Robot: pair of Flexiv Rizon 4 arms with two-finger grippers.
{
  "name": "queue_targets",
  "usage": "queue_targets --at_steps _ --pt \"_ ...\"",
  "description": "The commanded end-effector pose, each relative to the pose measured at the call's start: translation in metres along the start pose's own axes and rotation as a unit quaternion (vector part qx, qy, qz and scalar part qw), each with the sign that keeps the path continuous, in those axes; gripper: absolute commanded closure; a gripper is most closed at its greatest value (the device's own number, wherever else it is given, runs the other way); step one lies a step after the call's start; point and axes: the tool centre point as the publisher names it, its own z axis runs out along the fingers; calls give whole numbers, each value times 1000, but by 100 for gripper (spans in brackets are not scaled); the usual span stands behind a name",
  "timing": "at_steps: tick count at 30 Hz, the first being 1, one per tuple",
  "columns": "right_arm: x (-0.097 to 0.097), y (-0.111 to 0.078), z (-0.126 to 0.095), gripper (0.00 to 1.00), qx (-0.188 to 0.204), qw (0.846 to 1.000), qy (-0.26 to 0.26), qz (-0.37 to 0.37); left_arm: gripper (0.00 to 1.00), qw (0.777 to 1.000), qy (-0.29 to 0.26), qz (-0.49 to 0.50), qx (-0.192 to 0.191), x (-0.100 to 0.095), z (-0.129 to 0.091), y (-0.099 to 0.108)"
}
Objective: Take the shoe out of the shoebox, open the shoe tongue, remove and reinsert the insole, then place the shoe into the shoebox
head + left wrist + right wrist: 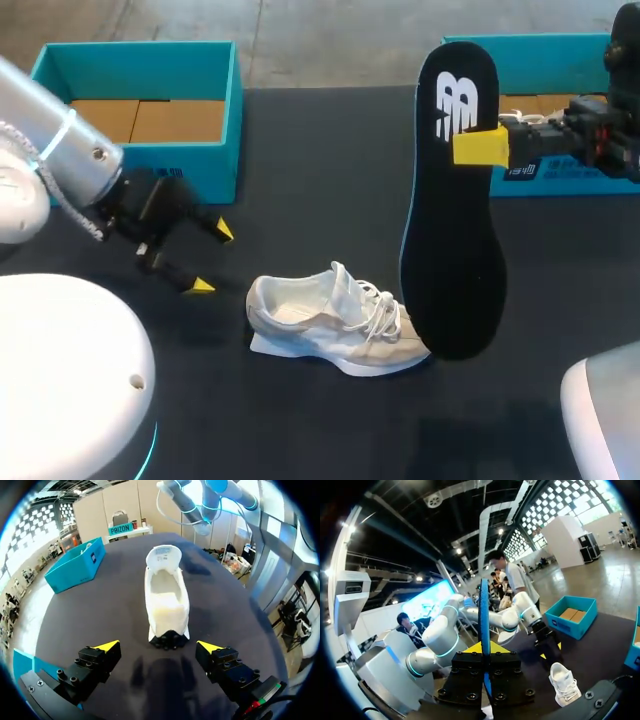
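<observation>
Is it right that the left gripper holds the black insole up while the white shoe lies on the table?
No: the head view shows the right gripper holding the black insole; the left gripper is open near the white shoe.

The insole [452, 200] clamped in our right gripper [476, 146] hides that gripper's far finger, so only the near yellow tip shows. Below the gripper, the insole's lower end covers the toe of the shoe [320, 320]. Behind the gripper, the right shoebox [575, 172] is partly covered by insole and arm and cut off at the edge, so we can see only part of its inside. From the right wrist the insole stands edge-on between the fingers, its lower end lost behind the gripper body. Ahead of our left gripper [159, 645], the raised tongue hides the shoe's laces and toe.
</observation>
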Motion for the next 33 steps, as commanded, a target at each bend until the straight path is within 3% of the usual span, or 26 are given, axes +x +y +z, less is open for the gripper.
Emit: queue_targets --at_steps 1,7,13,33 --pt "12 -5 10 100 -23 999 -24 1 0 996 -4 -1 -93 3 -7 -12" --pt "12 -5 10 100 -23 999 -24 1 0 993 2 -10 -116 -8 -11 -29" --pt "12 -5 10 100 -23 999 -24 1 0 990 22 -4 -141 -15 -1 -49" --pt "12 -5 10 100 -23 999 -24 1 0 978 13 33 -205 -34 64 -86"
